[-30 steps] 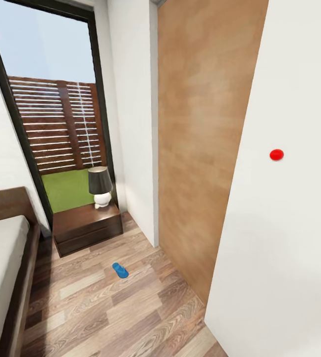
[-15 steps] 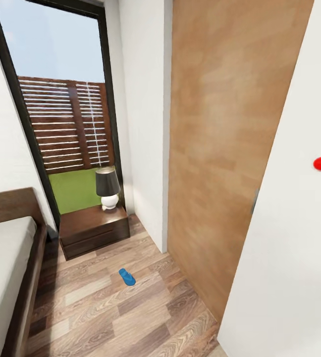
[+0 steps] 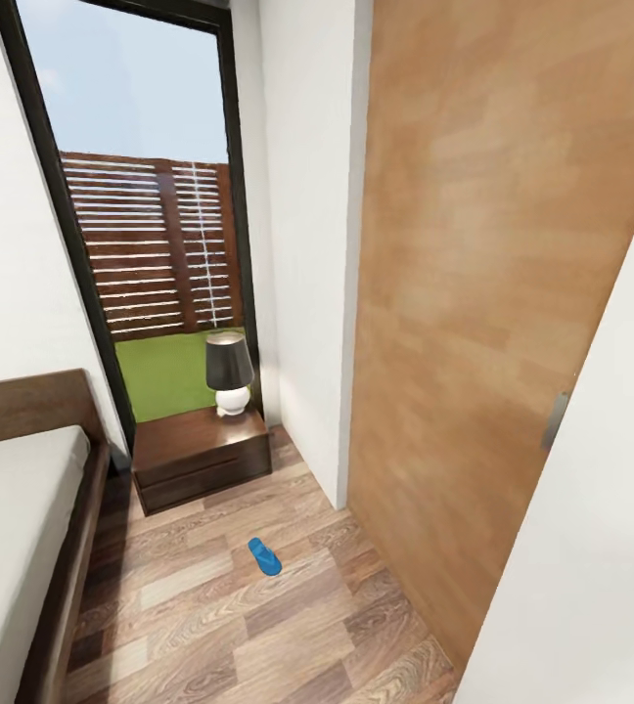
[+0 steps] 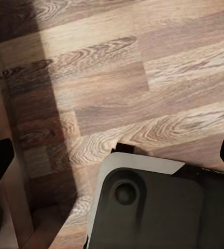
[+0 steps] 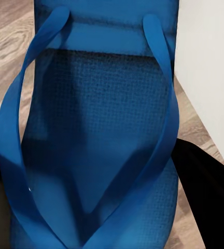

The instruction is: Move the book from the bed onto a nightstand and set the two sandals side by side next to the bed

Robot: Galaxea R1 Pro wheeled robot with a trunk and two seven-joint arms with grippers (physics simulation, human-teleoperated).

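Light wood-plank floor (image 3: 209, 626) of the bedroom, white walls, tall black-framed window (image 3: 151, 196) at upper left with fence and grass beyond. Low at centre-left, the dark nightstand (image 3: 200, 455) carrying a lamp (image 3: 229, 376); at lower left, a corner of the bed (image 3: 23, 508), cut off by the frame edge, so no telling what lies further along the mattress. On the right, a wood-faced door (image 3: 474, 293) taking up much of the head view.

Lying on the planks just below centre, well apart from the bed: floor sandal (image 3: 265, 557), small and blue, too tiny to read toe from heel.

Close up in the right wrist view: held sandal (image 5: 96, 104), apparently pinched at one end by the right gripper (image 5: 101, 176), dark fingers (image 5: 205, 176) on both sides; exact contact hidden behind the sole. Probably light, flexible foam, textured and not slippery; liable to droop or swing if held by a strap, so better taken across the sole edge.

Left gripper (image 4: 114, 155) over bare floor, jaws spread, nothing between, above the robot's own base (image 4: 153, 207).
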